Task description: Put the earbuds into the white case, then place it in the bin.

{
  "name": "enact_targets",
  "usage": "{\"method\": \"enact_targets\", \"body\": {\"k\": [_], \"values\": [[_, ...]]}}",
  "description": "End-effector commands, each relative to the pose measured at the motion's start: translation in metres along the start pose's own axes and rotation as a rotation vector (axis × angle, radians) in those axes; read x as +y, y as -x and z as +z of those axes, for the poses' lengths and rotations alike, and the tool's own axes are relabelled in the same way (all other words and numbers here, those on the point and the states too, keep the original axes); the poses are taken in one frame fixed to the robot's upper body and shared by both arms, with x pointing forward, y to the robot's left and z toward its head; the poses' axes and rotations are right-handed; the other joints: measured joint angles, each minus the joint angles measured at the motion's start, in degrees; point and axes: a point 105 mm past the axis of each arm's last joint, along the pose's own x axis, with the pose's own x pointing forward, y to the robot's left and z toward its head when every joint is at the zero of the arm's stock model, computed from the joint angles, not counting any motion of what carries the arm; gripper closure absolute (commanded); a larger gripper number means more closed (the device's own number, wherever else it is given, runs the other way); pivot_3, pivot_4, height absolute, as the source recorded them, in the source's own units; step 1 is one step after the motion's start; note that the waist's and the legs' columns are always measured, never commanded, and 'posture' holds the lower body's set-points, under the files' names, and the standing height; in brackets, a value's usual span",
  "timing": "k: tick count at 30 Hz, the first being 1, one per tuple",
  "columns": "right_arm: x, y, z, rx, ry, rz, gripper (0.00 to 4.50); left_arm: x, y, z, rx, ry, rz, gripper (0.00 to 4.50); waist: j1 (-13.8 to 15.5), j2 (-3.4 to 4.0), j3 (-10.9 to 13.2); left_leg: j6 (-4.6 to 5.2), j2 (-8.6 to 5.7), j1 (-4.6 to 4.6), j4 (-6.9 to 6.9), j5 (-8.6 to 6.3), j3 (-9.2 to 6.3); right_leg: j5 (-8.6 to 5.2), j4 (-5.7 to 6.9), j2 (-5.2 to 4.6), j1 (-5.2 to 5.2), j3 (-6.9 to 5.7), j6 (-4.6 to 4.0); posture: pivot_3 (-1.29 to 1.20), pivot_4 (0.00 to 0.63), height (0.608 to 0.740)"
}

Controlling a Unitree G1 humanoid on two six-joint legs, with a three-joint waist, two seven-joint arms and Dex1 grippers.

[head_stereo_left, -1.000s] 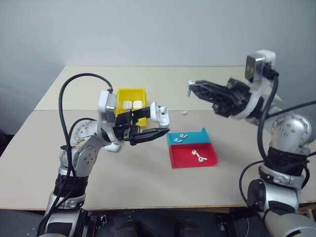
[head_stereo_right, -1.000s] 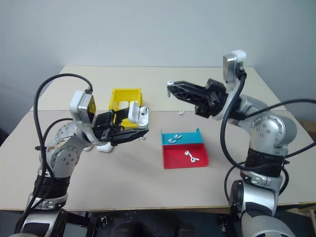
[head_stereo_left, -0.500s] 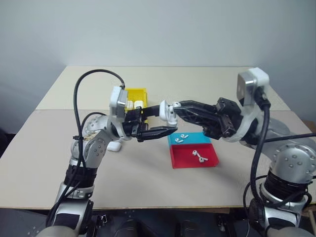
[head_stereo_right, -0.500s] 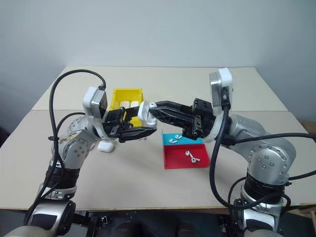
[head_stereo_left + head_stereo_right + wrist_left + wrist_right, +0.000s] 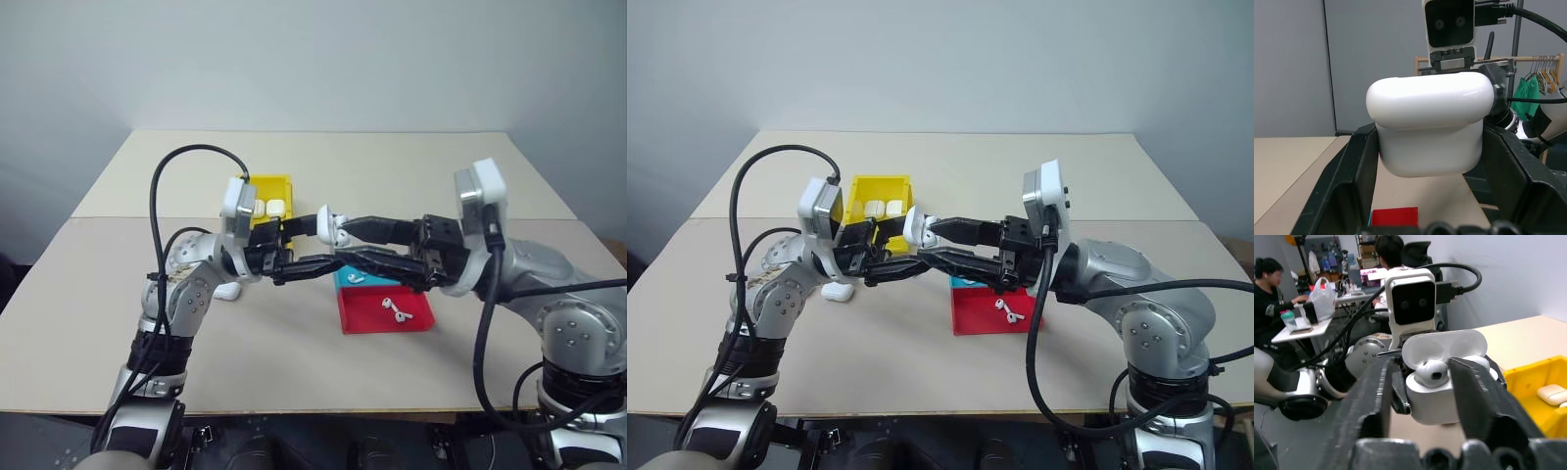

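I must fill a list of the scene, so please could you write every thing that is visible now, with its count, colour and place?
table: one, beige, under everything.
bin: one, yellow, far side of table behind the left arm, white cases lying inside.
white case: one, white, lid open, an earbud sitting in it, held above the table.
spare case: one, white, on the table beside the left arm.
blue tray: one, blue, centre, holding earbuds.
red tray: one, red, next to the blue tray.
earbuds: two, white, in the red tray.
people: two, seated at desks in the right wrist view.
left gripper: black, jaws shut on the white case.
right gripper: black, at the case.
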Motion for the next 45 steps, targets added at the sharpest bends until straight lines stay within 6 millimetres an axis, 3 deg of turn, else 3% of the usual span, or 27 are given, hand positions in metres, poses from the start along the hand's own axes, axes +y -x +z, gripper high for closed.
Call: {"method": "enact_targets", "body": {"k": [1,7,11,16,21,25,28,32,40,43,45], "values": [[0.004,0.006,0.005,0.028,0.037,0.013,1.88,-0.006,-0.003,0.017,-0.037,-0.070,-0.024,1.65,0.0,0.00,0.0,0.00,0.00,0.00,0.00,0.00,0.00,0.00,0.00,0.00,-0.01,0.00,0.00,0.00,0.150,0.740],[0.009,0.021,0.022,0.015,0.049,0.043,1.88,-0.005,0.000,0.012,-0.020,-0.062,-0.012,1.65,0.1,-0.01,0.0,0.02,0.00,-0.01,0.00,-0.01,0.00,0.00,-0.02,0.00,0.00,0.00,0.00,0.00,0.150,0.740],[0.005,0.020,0.039,0.048,0.117,0.030,2.74,0.000,-0.002,0.001,0.013,-0.064,0.004,1.65,-0.1,-0.01,0.0,0.02,0.00,0.00,0.01,-0.01,-0.01,0.00,-0.01,0.00,0.01,0.00,0.00,0.00,0.150,0.740],[-0.010,-0.007,0.051,0.201,0.275,-0.012,4.43,0.011,-0.011,-0.011,0.057,-0.058,0.044,1.65,-0.1,0.00,0.0,0.03,0.02,0.03,-0.01,-0.02,-0.01,0.00,-0.01,0.03,0.00,0.00,0.00,0.00,0.150,0.740],[-0.021,-0.037,0.048,0.337,0.386,0.005,4.43,0.017,-0.017,-0.015,0.083,-0.072,0.056,1.65,-0.2,0.00,0.0,0.05,0.01,-0.06,0.02,-0.03,0.05,0.00,-0.01,0.01,-0.10,0.06,0.00,0.00,0.150,0.740],[-0.024,-0.051,0.031,0.504,0.496,0.066,4.43,0.018,-0.022,-0.016,0.089,-0.090,0.055,1.65,0.0,0.00,0.0,0.07,0.02,-0.11,0.03,-0.04,0.04,0.00,-0.03,0.01,-0.13,0.02,0.00,0.00,0.150,0.740],[-0.034,-0.048,0.018,0.605,0.570,0.068,4.43,0.017,-0.023,-0.013,0.069,-0.106,0.057,1.65,0.1,0.00,0.0,0.11,0.02,-0.15,0.11,-0.06,0.06,0.00,-0.03,-0.01,-0.13,0.02,0.00,0.00,0.150,0.740],[-0.043,-0.037,0.017,0.635,0.558,0.055,4.43,0.015,-0.019,-0.005,0.043,-0.138,0.075,1.65,0.1,0.00,0.0,0.13,0.03,-0.32,0.28,-0.08,0.01,0.01,-0.02,-0.01,-0.18,-0.06,0.02,0.00,0.150,0.740],[-0.047,-0.016,0.023,0.575,0.466,0.014,4.43,0.016,-0.004,0.006,0.039,-0.205,0.196,1.65,0.0,0.02,0.0,0.14,0.05,-0.30,0.31,-0.08,0.01,0.02,0.00,-0.01,-0.16,-0.07,0.02,0.00,0.150,0.740],[-0.054,-0.018,0.051,0.373,0.371,-0.075,4.43,0.029,0.007,0.010,0.063,-0.239,0.352,1.65,-0.1,0.02,0.0,0.13,0.07,-0.26,0.31,-0.08,0.00,0.02,0.04,0.00,-0.14,-0.07,0.02,0.00,0.150,0.740],[-0.064,-0.009,0.069,0.217,0.288,-0.159,4.43,0.055,0.025,0.019,0.063,-0.243,0.599,1.65,0.0,0.02,0.0,0.12,0.07,-0.24,0.29,-0.07,-0.01,0.03,0.07,0.01,-0.15,-0.06,0.00,0.00,0.150,0.740]]}}
